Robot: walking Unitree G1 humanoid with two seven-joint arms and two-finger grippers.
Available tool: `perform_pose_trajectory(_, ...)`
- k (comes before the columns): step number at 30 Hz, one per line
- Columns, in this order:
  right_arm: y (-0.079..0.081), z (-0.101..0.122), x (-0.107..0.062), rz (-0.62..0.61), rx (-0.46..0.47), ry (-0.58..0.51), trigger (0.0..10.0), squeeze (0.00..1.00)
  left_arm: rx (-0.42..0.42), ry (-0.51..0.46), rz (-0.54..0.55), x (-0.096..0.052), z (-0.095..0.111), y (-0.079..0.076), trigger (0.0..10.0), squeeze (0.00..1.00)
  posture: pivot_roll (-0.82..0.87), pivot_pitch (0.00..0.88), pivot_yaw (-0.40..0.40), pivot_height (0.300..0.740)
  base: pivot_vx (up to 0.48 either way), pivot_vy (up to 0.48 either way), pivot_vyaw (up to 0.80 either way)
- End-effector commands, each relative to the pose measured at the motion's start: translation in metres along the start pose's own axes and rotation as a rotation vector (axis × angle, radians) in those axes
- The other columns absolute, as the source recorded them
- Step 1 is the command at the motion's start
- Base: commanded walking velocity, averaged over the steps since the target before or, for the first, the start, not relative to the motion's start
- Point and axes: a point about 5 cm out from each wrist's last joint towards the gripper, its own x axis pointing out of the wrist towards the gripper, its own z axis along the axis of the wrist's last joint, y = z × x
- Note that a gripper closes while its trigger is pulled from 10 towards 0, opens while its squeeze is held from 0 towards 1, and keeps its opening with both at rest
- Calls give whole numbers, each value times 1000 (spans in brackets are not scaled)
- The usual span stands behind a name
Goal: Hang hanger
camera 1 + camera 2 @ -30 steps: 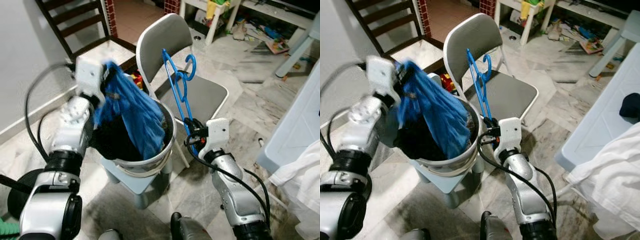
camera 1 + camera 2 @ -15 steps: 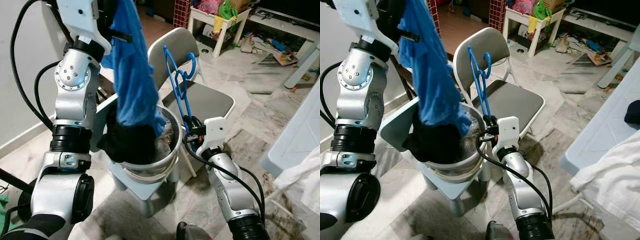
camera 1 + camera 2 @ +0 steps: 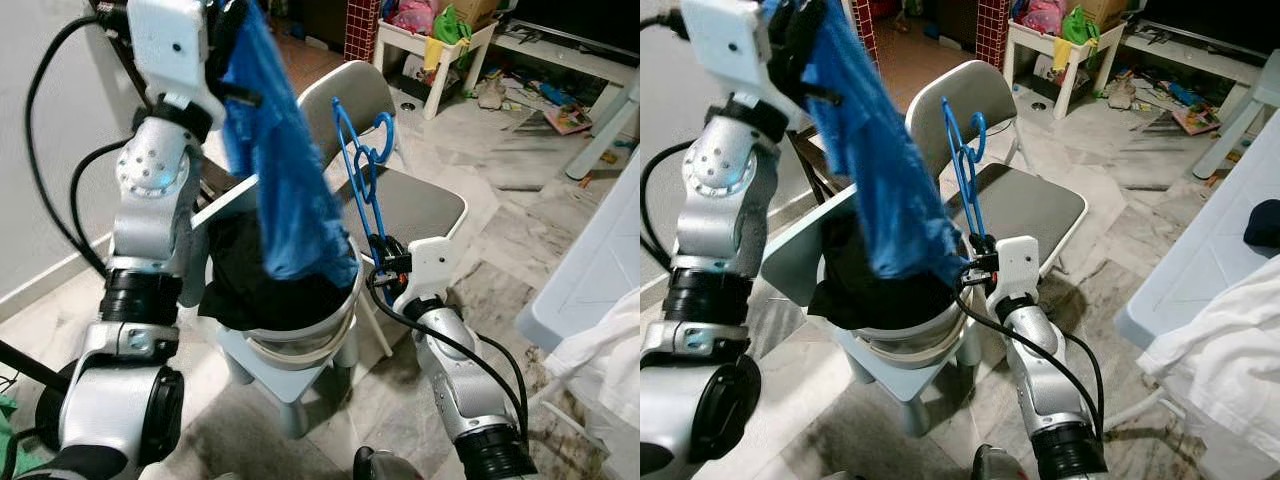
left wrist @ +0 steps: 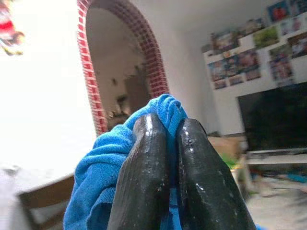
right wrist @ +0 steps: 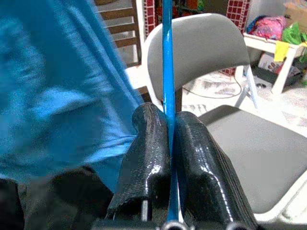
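- Right end effector (image 3: 377, 262) pinches the lower bar of the blue hanger (image 3: 356, 160) between its two fingers, just beside the rim of the laundry basket (image 3: 338, 313); I hold it on end with the hook out to the right, so the shoulders stay free for a garment.
- My left end effector (image 4: 163, 143) is closed on a bunched edge of the blue cloth (image 3: 283, 170), lifted high above the basket so the fabric hangs down full length, its lower end at the basket's rim.
- Dark clothes (image 3: 240, 280) fill the basket, which sits on a small pale stool (image 3: 280, 372).
- Behind the basket stands the grey folding chair (image 3: 420, 200); the hanger rises in front of its backrest.
- I judge the next step is bringing cloth and hanger together before any hanging.
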Motion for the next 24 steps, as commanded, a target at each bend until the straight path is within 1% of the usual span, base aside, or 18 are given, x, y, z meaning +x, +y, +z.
perform_pose_trajectory(1,-1,3,2,4,-7,-18,10000,0,44,-50,16,-1,12,6,0,0,-106,58,12,740,0,0,0)
perform_pose_trajectory(3,-2,3,2,2,-10,-17,10000,0,42,48,22,-12,-5,7,0,0,-107,62,12,740,0,0,0)
perform_pose_trajectory(6,-2,2,1,0,-11,-15,10000,0,89,166,10,-31,-28,6,0,0,-108,67,11,740,0,0,0)
perform_pose_trajectory(7,-2,1,0,0,-12,-14,10000,0,113,217,14,-40,-38,7,0,0,-108,70,10,740,0,0,0)
perform_pose_trajectory(8,-2,0,0,1,-12,-12,10000,0,111,271,8,-48,-49,6,0,0,-105,70,9,740,0,0,0)
perform_pose_trajectory(9,-2,0,0,1,-12,-12,10000,0,111,271,8,-48,-49,6,0,0,-105,70,9,740,0,0,0)
perform_pose_trajectory(10,-1,0,0,2,-12,-9,10000,0,120,366,-27,-62,-68,1,0,0,-104,73,8,740,0,0,0)
perform_pose_trajectory(12,-1,-1,0,4,-13,-8,10000,0,124,460,-82,-77,-88,-6,0,0,-104,73,5,740,0,0,0)
perform_pose_trajectory(14,-1,-1,0,5,-14,-8,10000,0,109,514,-113,-87,-99,-12,0,0,-104,74,4,740,0,0,0)
perform_pose_trajectory(15,-1,-1,0,5,-14,-8,10000,0,109,514,-113,-87,-99,-12,0,0,-104,74,4,740,0,0,0)
perform_pose_trajectory(17,-1,0,1,5,-15,-9,10000,0,116,610,-207,-104,-117,-26,0,0,-106,74,1,740,0,0,0)
perform_pose_trajectory(18,-2,1,1,5,-19,-12,10000,0,130,682,-346,-125,-131,-46,0,0,-112,75,-1,740,0,0,0)
perform_pose_trajectory(19,-3,1,1,5,-21,-12,10000,0,143,703,-409,-133,-135,-53,0,0,-112,75,-1,740,0,0,0)
perform_pose_trajectory(20,-4,2,2,4,-23,-13,10000,0,158,711,-508,-141,-138,-64,0,0,-117,74,-2,740,0,0,0)
perform_pose_trajectory(21,-4,2,2,4,-23,-13,10000,0,158,711,-508,-141,-138,-64,0,0,-117,74,-2,740,0,0,0)
perform_pose_trajectory(22,-4,2,2,3,-24,-13,10000,0,157,703,-539,-143,-138,-68,0,0,-117,74,-2,740,0,0,0)
perform_pose_trajectory(23,-4,2,1,2,-24,-13,10000,0,177,711,-612,-150,-140,-76,0,0,-117,74,-3,740,0,0,0)
perform_pose_trajectory(24,-4,2,1,2,-25,-14,10000,0,196,721,-719,-159,-143,-87,0,0,-118,74,-3,740,0,0,0)
